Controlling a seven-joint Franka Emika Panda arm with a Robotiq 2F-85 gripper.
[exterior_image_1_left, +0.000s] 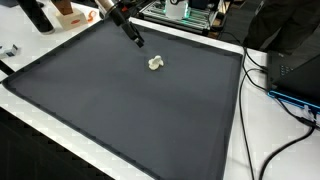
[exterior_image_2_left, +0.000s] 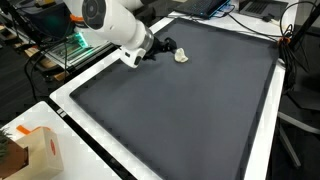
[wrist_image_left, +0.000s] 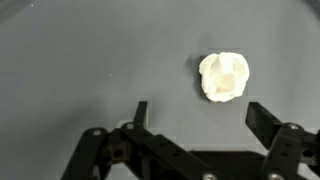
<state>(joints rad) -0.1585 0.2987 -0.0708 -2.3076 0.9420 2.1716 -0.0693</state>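
Note:
A small crumpled white lump (wrist_image_left: 223, 77) lies on the dark grey mat (wrist_image_left: 80, 60); it also shows in both exterior views, lump (exterior_image_1_left: 155, 63) and lump (exterior_image_2_left: 181, 56). My gripper (wrist_image_left: 200, 112) hangs just above the mat, open, with nothing between its black fingers (wrist_image_left: 262, 118). The lump sits a little ahead of the fingertips, closer to the right finger, and apart from both. In both exterior views the gripper (exterior_image_1_left: 137, 40), gripper (exterior_image_2_left: 165, 47) is close beside the lump, near the mat's far edge.
The mat (exterior_image_1_left: 130, 110) covers a white table (exterior_image_2_left: 70, 95). Cables (exterior_image_1_left: 275, 75) and a dark laptop lie along one side. An orange and white box (exterior_image_2_left: 40, 150) stands at a table corner. Equipment with green lights (exterior_image_1_left: 185, 10) stands behind the mat.

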